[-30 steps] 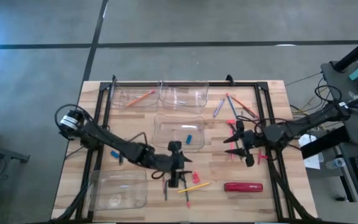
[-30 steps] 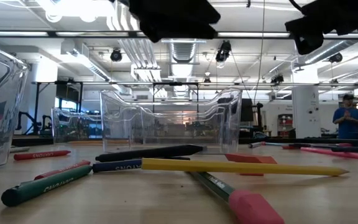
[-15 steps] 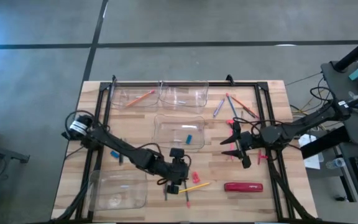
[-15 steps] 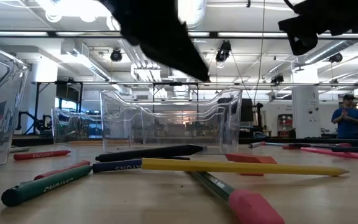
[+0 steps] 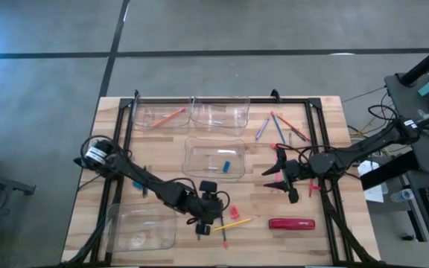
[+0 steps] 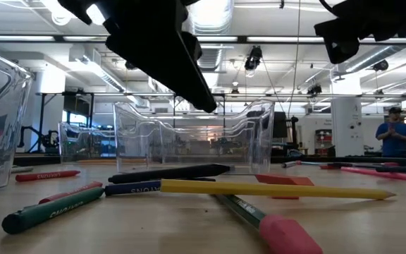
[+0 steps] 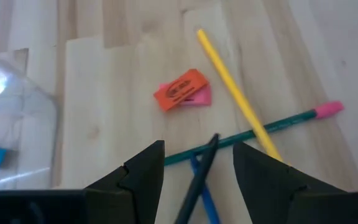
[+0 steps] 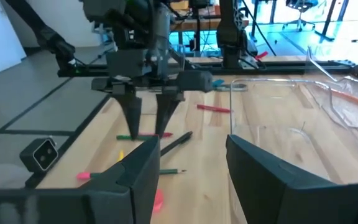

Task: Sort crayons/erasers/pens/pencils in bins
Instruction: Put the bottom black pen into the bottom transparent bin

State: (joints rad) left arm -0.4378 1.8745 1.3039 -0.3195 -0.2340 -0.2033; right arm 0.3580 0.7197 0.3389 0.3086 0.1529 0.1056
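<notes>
Our left gripper [image 7: 197,163] hangs with jaws parted and empty over a crossed pile: a dark stick [image 7: 199,177], a green pencil [image 7: 272,126] and a yellow pencil [image 7: 232,93], with the orange eraser [image 7: 181,90] lying just beyond.

We judge this the approach to a pick; next we must settle on one stick and descend squarely.

Our right gripper [image 5: 283,181] waits open and empty beside the middle bin [image 5: 199,145].

Only the high view shows all the bins; only the low view shows the person [image 6: 396,134] far behind.
</notes>
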